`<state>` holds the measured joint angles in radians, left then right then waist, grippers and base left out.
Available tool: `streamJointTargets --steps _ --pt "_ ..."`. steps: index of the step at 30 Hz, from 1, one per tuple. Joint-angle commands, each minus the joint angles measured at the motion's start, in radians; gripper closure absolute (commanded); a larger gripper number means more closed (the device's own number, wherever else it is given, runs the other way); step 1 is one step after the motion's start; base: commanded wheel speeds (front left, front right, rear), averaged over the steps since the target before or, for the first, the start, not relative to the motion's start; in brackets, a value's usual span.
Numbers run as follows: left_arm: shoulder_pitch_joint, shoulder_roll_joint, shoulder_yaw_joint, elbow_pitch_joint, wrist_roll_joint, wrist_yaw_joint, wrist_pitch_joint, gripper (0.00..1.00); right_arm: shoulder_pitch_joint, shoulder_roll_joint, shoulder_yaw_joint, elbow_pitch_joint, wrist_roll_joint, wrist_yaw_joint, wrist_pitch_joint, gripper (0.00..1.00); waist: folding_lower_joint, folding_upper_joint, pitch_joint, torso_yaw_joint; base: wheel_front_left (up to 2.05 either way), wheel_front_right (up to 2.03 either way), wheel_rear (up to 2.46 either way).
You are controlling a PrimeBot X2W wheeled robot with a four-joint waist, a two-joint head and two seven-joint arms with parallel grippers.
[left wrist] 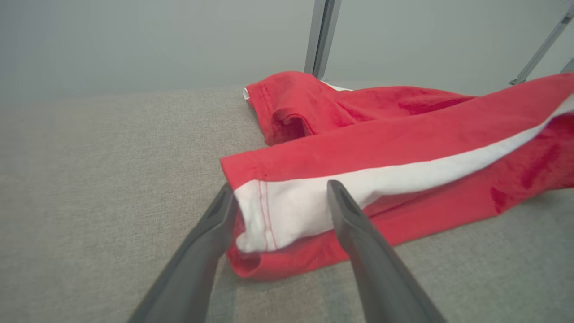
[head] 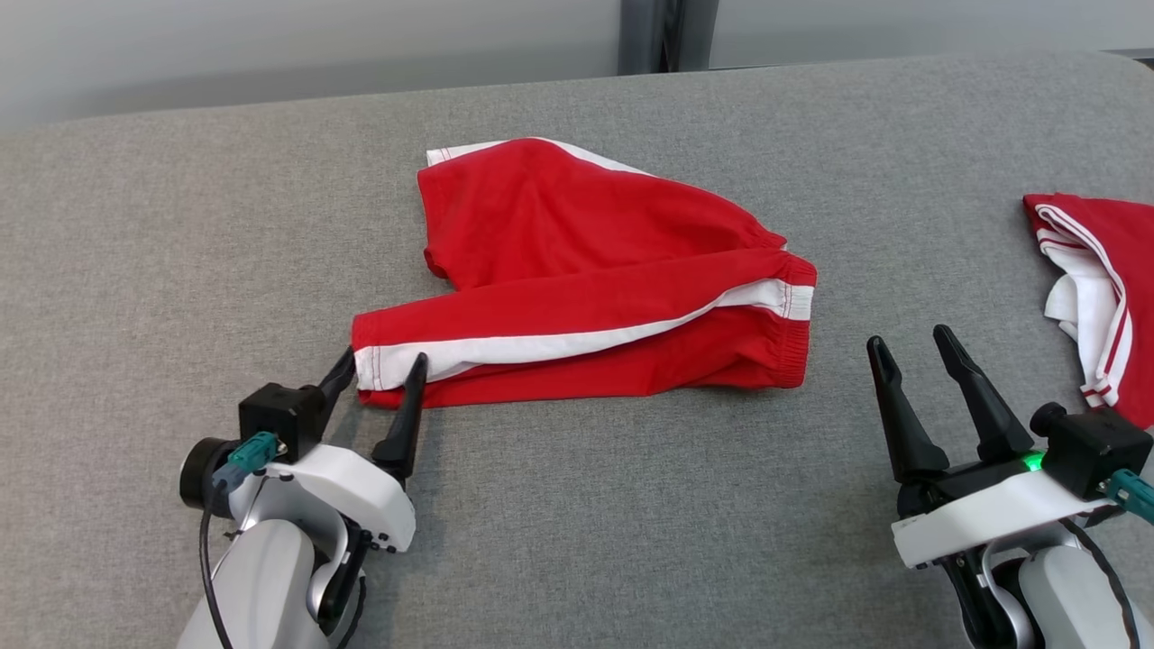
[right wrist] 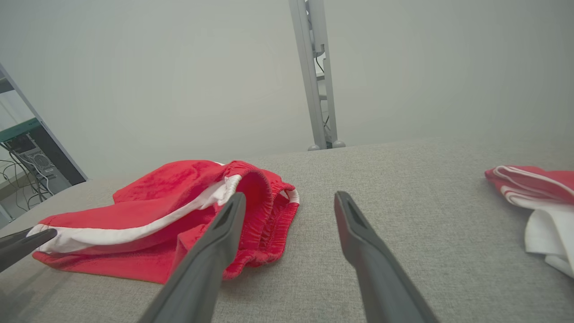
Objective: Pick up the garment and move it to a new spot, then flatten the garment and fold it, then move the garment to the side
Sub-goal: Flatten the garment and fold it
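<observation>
Left pincer (head: 383, 365) sits at the garment's near-left corner. Its fingers are spread wide, one on each side of the white-striped leg hem, not closed on the cloth.

Garment (head: 577, 261): red shorts with a white side stripe, lying on the grey bench (head: 180, 225). Crumpled and partly doubled over. One leg hem points left, the elastic waistband is bunched at the right end, and the second leg opening is at the far-left corner.

Right pincer (head: 911, 342) is near the garment's waistband, to its right and apart from the cloth. Fingers wide, holding nothing.

Well right of the garment lies a second red-and-white cloth (head: 1100, 279), bunched, untouched by either pincer.
</observation>
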<state>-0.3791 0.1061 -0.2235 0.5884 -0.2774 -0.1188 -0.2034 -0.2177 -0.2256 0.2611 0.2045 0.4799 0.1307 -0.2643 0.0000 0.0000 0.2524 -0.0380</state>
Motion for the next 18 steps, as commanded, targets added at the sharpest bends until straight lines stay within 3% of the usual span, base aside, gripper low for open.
streamJointTargets --steps 1,18 --pt "-0.014 0.004 -0.006 -0.005 -0.009 -0.004 -0.005 0.00 -0.007 -0.002 -0.006 0.001 -0.007 0.000 0.000 0.00 0.0000 0.0000 -0.001 0.001 0.00 0.00 0.00" --pt "0.040 0.061 -0.101 -0.090 -0.065 -0.013 0.006 0.00 0.002 0.002 -0.012 0.022 -0.007 0.000 0.000 0.00 0.0000 0.0000 -0.017 0.026 0.00 0.00 0.00"
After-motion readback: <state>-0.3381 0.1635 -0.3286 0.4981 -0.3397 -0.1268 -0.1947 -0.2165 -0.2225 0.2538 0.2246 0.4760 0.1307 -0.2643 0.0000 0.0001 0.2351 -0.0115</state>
